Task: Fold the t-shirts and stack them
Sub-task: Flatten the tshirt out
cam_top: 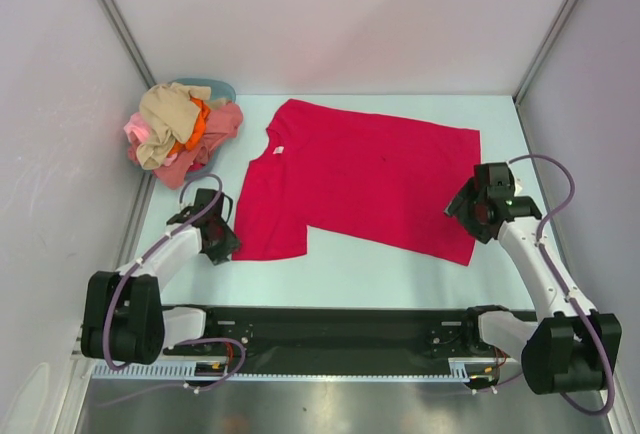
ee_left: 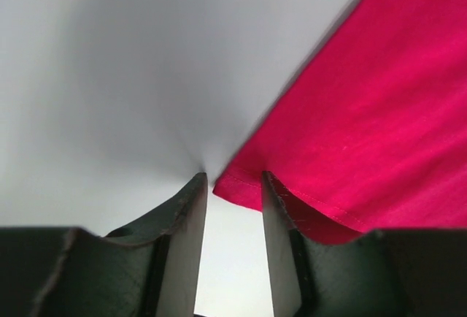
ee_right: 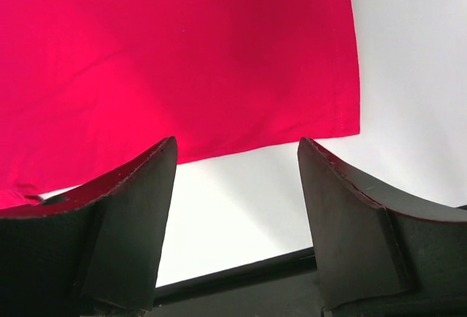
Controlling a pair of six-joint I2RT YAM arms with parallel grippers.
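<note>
Worktop (cam_top: pixel 400 274) is mostly taken up by the red shirt (cam_top: pixel 360 179). It's spread flat across the middle with its neck toward the left edge. My guess is it's laid out like that so both near corners can be picked up together for the first fold. The other shirts sit as a crumpled pile (cam_top: pixel 180 134) in the far-left corner, out of the way until needed, I'd say. Nothing's folded or stacked, so this looks like the very start.

Left gripper (ee_left: pixel 233 178) is down at the shirt's near-left corner. Its jaws are only narrowly apart and the cloth corner sits right at the tips. Bare worktop shows in the gap, so it's not pinched yet as far as I can see. Right gripper (ee_right: pixel 237 142) hangs by the near-right corner, jaws spread wide with nothing in them, and the hem is just past the tips.

The overhead view gives the whole layout, plus a blue tub (cam_top: pixel 215 87) poking out behind the pile, but the jaws are just dark blobs there. The wrist views are the opposite: you get hem stitching and jaw gaps, but no pile or tub.
</note>
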